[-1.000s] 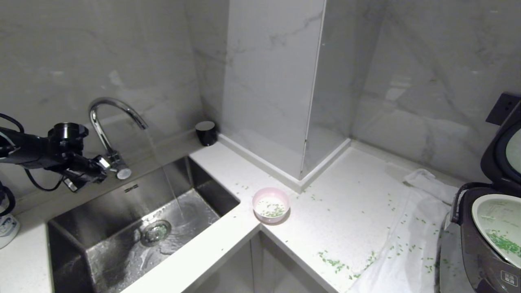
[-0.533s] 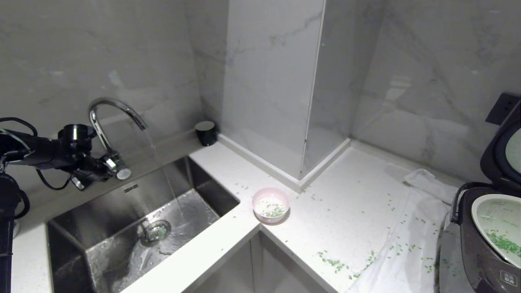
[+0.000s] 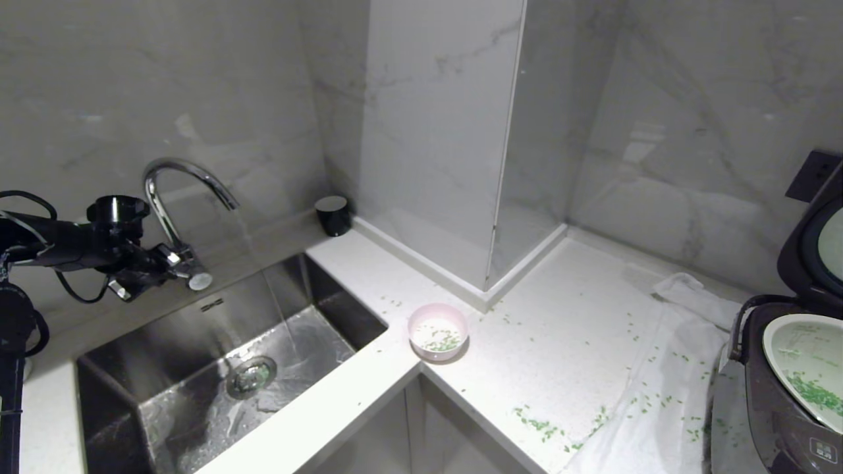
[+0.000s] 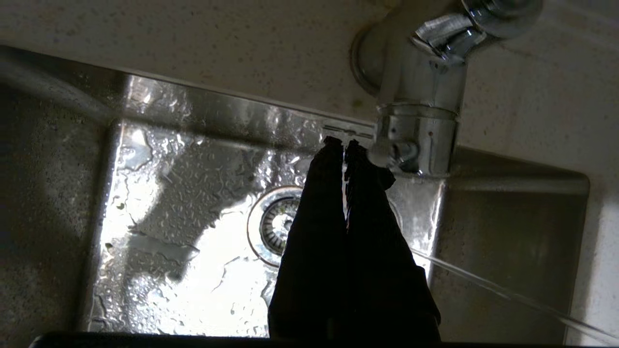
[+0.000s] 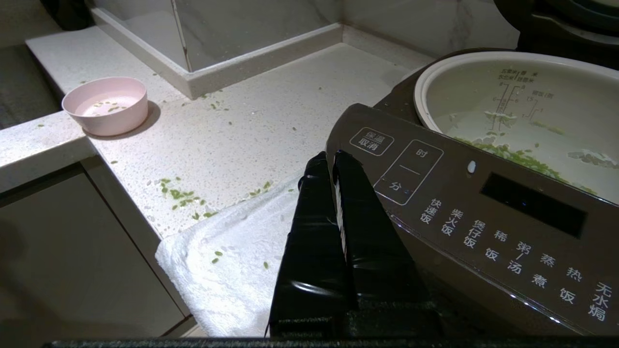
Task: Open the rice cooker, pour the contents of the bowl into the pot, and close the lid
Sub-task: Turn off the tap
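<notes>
Nudging the tap lever just beyond its tip, the clenched, empty left hand should push steadily until water stops; right hand, clenched, idles beside cooker.

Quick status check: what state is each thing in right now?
Dark brown rice cooker: open.
Hinged dark lid: raised.
White inner pot: holds green bits.
Pale pink bowl: upright, few bits left.
Chrome tap: running.
Steel sink: wet.
Left gripper: shut, at the tap's base.
Right gripper: shut, empty.
</notes>
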You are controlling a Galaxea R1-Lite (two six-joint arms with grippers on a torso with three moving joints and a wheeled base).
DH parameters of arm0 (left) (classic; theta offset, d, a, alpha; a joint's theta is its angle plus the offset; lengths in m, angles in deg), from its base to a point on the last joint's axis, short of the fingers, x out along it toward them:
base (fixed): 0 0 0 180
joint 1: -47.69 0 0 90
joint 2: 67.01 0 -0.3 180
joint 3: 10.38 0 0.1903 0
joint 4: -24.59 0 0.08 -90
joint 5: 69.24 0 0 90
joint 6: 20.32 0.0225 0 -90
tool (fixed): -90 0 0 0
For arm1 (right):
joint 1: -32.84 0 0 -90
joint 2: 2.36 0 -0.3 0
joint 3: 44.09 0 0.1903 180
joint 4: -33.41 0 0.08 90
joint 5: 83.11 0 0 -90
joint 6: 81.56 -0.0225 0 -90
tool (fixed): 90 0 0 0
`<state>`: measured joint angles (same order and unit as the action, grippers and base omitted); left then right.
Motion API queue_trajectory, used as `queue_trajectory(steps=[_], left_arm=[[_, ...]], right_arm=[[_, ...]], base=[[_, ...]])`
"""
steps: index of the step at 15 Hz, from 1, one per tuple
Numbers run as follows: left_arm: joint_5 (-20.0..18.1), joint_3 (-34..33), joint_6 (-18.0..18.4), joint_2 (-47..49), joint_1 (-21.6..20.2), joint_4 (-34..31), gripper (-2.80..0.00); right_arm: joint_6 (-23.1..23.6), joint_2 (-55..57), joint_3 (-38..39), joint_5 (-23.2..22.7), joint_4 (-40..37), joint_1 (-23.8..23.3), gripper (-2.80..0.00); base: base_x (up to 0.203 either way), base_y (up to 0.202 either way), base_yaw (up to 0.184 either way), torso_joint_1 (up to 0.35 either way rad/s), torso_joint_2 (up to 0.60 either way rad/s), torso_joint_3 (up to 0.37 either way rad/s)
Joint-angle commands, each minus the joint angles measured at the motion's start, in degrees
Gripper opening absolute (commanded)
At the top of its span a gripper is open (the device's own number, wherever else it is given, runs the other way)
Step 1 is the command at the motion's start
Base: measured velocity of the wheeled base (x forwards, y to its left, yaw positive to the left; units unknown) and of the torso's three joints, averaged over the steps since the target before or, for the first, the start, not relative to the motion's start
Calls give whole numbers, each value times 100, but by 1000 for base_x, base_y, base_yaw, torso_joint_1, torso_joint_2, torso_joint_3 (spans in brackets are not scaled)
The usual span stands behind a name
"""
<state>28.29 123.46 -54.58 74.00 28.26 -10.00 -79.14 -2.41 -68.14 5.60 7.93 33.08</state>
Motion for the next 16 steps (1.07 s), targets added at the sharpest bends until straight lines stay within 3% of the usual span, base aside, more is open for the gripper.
queue_trajectory(steps=[1,5,16], left_arm=[[10,18,-20,-12,-8,5,-280],[295,89,-31,32,-8,56,-280],[436,-31,-191,-55,-8,235,-280]], right_arm=[[4,-4,3,-3,0,2,-280],[4,-4,5,-3,-2,2,-280],[4,-4,-1,-3,0,2,-280]], base=[[0,0,0,0,0,0],[0,0,0,0,0,0],[0,0,0,0,0,0]])
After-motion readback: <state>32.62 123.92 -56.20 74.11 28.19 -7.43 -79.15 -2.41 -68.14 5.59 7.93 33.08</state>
